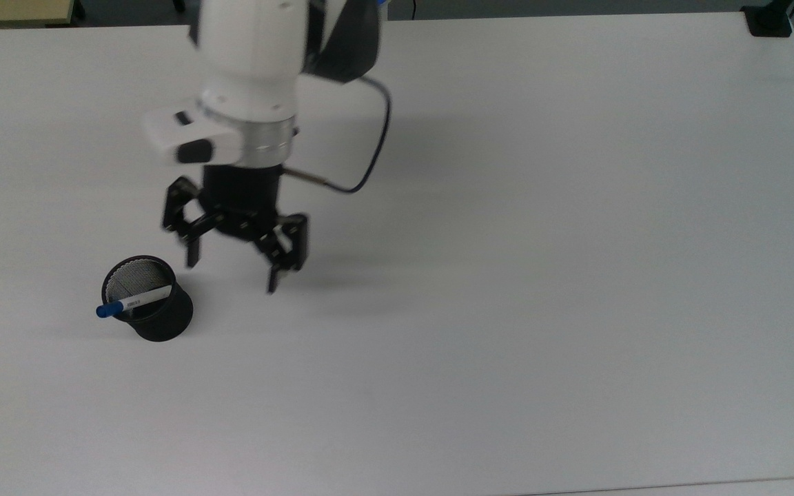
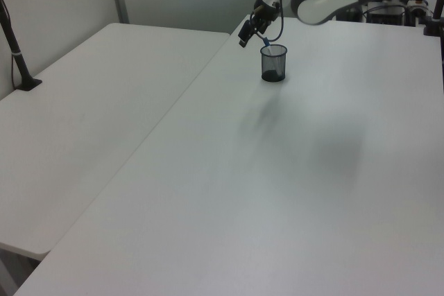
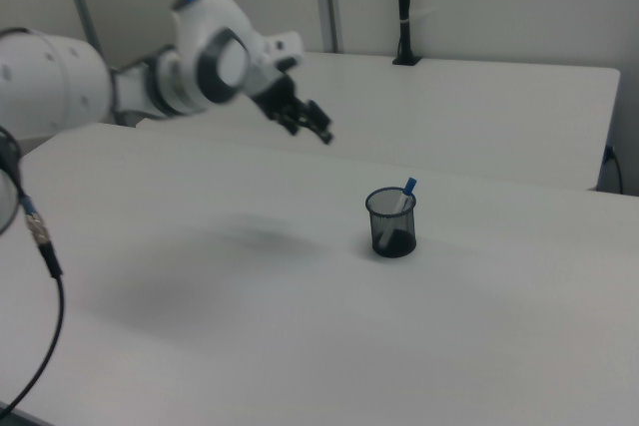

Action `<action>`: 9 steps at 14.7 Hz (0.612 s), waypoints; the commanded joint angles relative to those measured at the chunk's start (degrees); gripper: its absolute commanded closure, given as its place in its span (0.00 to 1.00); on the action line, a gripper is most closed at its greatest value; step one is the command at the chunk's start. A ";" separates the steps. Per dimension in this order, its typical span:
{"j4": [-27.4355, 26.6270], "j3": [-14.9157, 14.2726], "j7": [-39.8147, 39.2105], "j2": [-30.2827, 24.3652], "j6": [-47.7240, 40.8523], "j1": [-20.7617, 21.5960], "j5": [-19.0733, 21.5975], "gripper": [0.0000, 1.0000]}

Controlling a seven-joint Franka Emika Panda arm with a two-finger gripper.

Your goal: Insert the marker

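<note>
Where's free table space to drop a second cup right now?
The table is bare across the top view's right and along its bottom edge. The crowded spot is the top view's left: the cup with the marker in it, and the open pincer hanging just beside.

We're looking at an evenly lit white tabletop (image 1: 542,275) under soft overhead light, no hard glare anywhere, only a gentle dimming toward its near edge in the top view. The arm (image 1: 252,76) smears with motion blur in the top view and again in the right view, and it throws a diffuse grey shadow on the tabletop beside it, with faint blurred patches in the left and right views too. The black mesh cup (image 1: 149,300) stays crisp, casting a short soft shadow toward the top view's right.
</note>
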 commanded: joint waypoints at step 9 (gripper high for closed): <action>-2.76 -0.44 -19.88 -19.74 -41.06 4.87 13.97 0.00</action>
